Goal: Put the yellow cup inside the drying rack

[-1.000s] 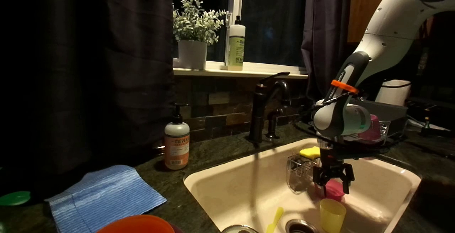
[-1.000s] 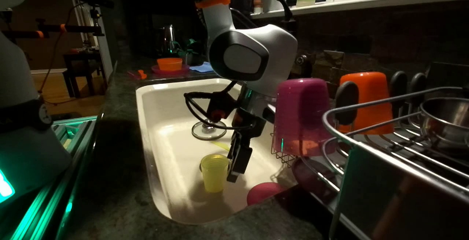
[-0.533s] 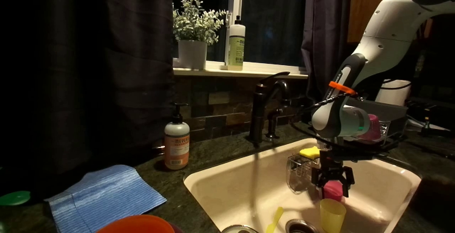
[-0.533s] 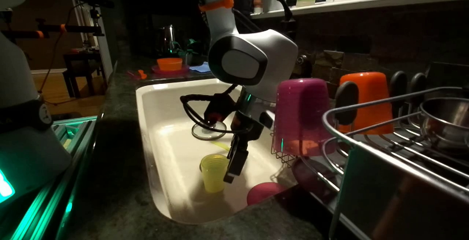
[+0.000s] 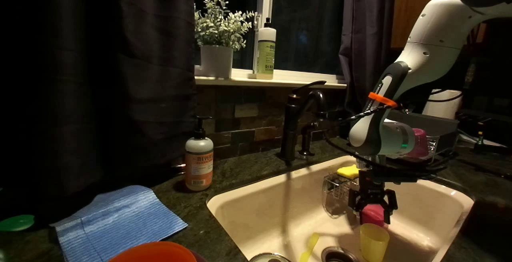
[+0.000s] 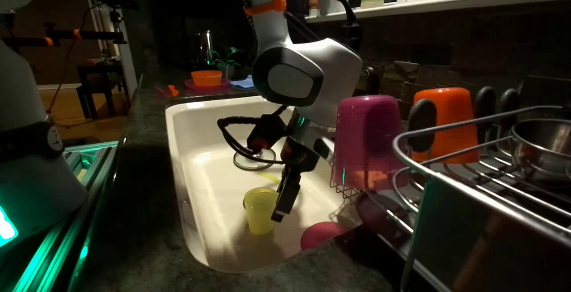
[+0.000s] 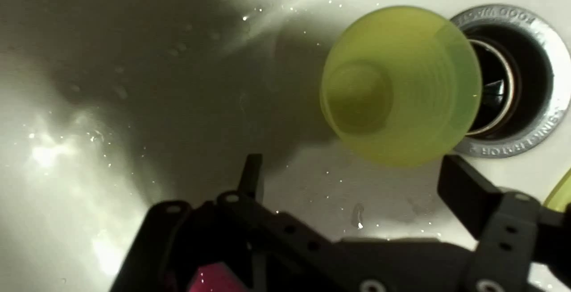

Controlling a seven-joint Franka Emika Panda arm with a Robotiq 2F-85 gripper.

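In the wrist view the yellow cup (image 7: 401,87) covers one side of the drain (image 7: 562,82), the fingers (image 7: 466,196) hide most of a pink thing (image 7: 216,278), and the right edge crops a yellow piece (image 7: 560,195), too little of it showing to name. In an exterior view the bottom edge cuts off an orange bowl (image 5: 154,253) and a glass lid (image 5: 270,257), and the finer print on a soap bottle (image 5: 199,169) is too small to read. In an exterior view the drying rack (image 6: 473,220) and a steel pot (image 6: 542,153) run past the right edge, and the tabletop (image 6: 312,269) hides part of the pink thing.
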